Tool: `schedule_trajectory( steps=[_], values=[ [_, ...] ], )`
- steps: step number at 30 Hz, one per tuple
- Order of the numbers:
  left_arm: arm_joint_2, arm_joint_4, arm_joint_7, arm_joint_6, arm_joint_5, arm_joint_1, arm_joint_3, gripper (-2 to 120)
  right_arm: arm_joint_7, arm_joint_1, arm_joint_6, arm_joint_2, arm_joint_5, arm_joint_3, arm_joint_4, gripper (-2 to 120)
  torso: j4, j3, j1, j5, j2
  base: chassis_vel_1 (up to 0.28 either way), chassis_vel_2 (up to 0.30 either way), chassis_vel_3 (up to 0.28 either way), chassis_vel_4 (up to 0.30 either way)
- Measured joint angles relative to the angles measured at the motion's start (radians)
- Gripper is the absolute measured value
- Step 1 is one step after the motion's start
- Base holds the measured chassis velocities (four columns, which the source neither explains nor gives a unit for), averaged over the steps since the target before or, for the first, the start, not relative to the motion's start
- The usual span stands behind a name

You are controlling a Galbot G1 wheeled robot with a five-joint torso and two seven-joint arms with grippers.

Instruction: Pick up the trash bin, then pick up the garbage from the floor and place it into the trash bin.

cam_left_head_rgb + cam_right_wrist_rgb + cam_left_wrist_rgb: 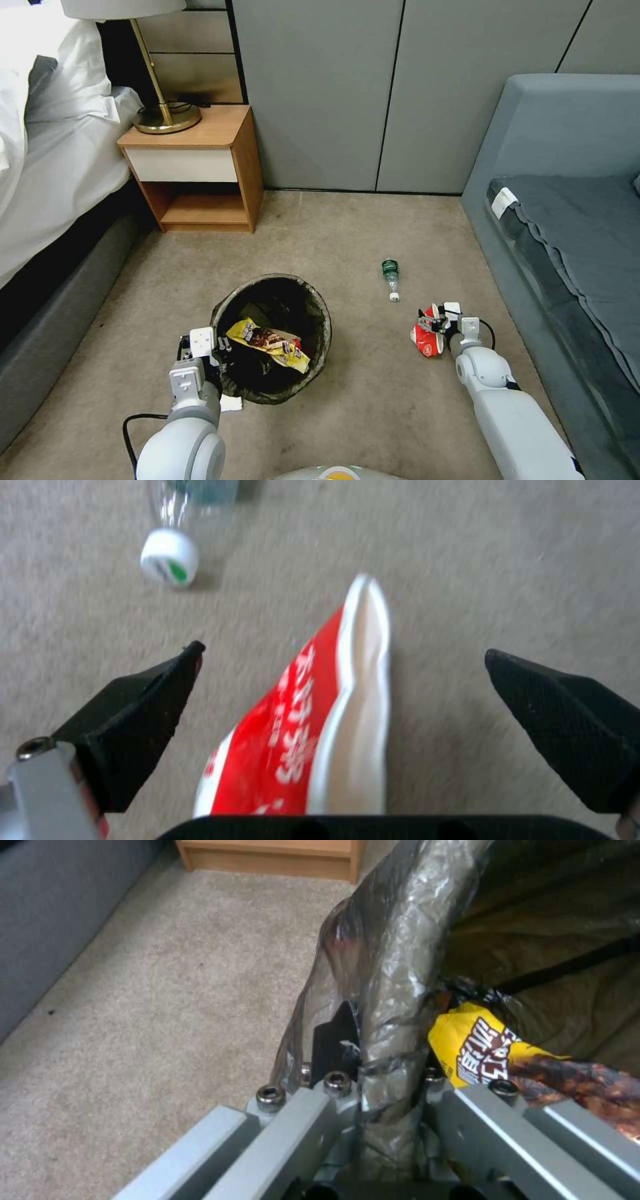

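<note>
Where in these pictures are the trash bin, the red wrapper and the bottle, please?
trash bin (pixel 321 313): head view, on its bag-covered rim.
red wrapper (pixel 280 740): right wrist view, on its red printed face.
bottle (pixel 391 273): head view, on its green-labelled body.

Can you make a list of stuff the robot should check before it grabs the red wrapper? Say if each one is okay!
1. Left gripper holding the trash bin by its rim: ok, shut on the bagged edge.
2. Right gripper open wide enough: ok, both fingers apart.
3. Red wrapper sits between the fingers: ok, it lies in the gap, touching neither.
4. Bin has room: ok, a yellow wrapper lies across the top and dark space shows around it.
5. Bottle out of the way: ok, it lies apart on the carpet.
6. Wrapper is firm enough to pinch: cannot tell.
</note>
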Motion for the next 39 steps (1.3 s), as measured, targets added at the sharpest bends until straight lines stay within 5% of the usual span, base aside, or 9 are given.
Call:
schedule_trajectory(
  steps=[12, 39],
  values=[
    [0.004, 0.004, 0.0, 0.0, 0.0, 0.005, -0.004, 0, -0.01, 0.002, 0.025, 0.036, 0.023, -0.004, -0.089, 96, -0.0001, 0.0, 0.0, 0.0001, 0.0, 0.0, 0.0, 0.0, 0.0],
    [0.012, 0.003, -0.001, 0.001, 0.004, 0.002, 0.01, 0, 0.009, -0.034, 0.091, 0.036, 0.033, -0.015, -0.033, 0, 0.0001, 0.0, 0.0, 0.0003, 0.0, 0.0, 0.0, 0.0, 0.0]
  ],
)
